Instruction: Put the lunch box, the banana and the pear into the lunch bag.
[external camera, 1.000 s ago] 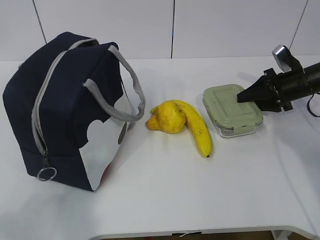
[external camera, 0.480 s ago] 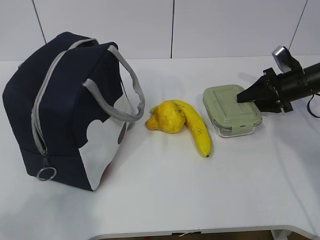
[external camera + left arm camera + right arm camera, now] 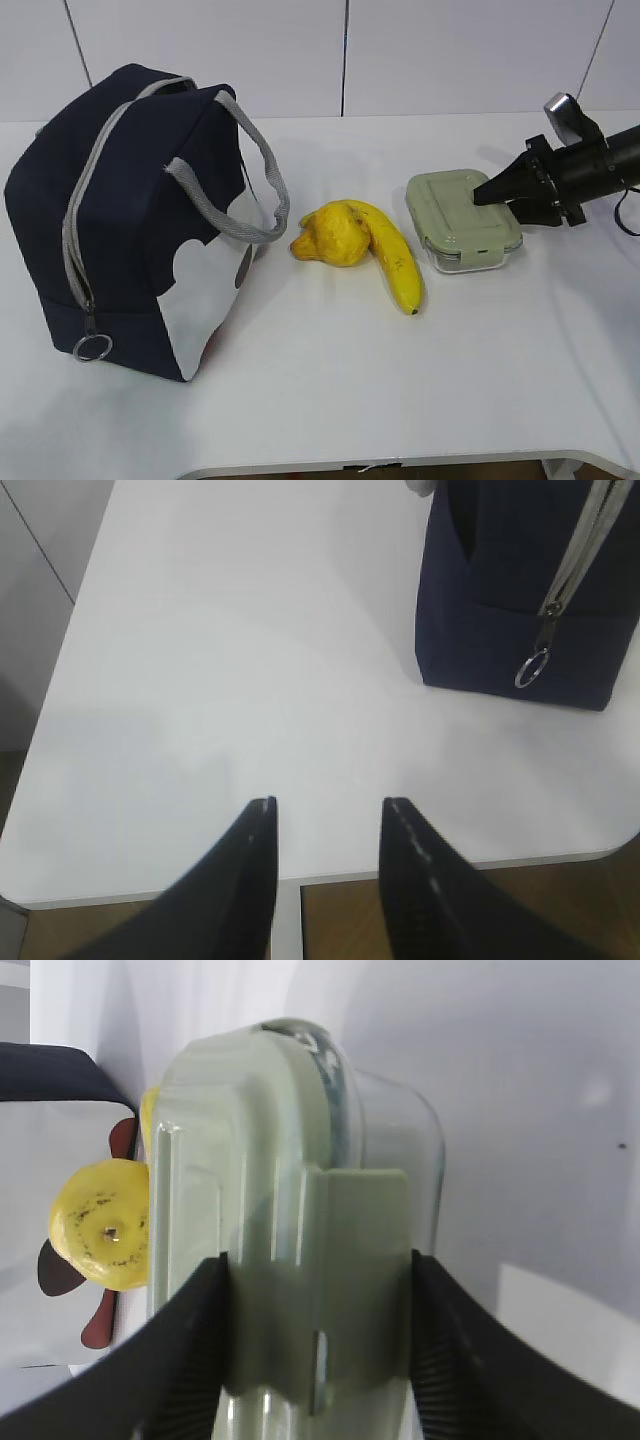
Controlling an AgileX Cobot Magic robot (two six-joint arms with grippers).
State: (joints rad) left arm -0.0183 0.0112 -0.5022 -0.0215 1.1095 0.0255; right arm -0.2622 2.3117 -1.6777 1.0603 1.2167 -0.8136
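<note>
While banana (image 3: 396,258) lies by, R gripper (image 3: 318,1345) clamps lunch box (image 3: 463,219).

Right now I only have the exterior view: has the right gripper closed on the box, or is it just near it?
Observer: It has closed. The right wrist view shows the right gripper with one finger against the lid of the box and the other against the glass base, straddling the end clip.
Operator: And the left gripper? I can't see it.
Observer: The left gripper is open and empty over the table edge, well short of the bag and its ring pull.
</note>
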